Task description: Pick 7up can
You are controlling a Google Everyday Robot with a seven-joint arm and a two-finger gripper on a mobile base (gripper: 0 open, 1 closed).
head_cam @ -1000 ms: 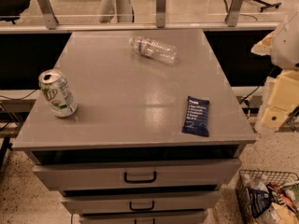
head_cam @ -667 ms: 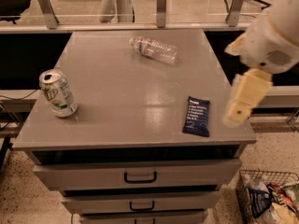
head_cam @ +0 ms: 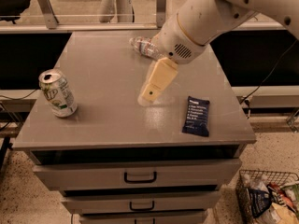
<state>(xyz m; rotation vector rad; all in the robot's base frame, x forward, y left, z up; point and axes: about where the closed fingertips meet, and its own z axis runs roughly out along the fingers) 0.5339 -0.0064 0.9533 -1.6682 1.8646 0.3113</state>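
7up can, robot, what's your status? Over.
Pincer hovers mid-table, apart from the 7up can. Can upright near left edge of table. Path between looks bare.

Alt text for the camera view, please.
The end effector hangs over the middle of a grey cabinet top, apart from the upright 7up can at its left edge. A water bottle lies behind; a dark packet lies front right.

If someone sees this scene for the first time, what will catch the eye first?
First comes the big white arm, reaching in from the upper right, with its gripper hanging over the middle of the grey table. Next is the 7up can, standing alone near the left edge, well apart from the gripper. Then there is the dark blue packet, lying flat at the front right.
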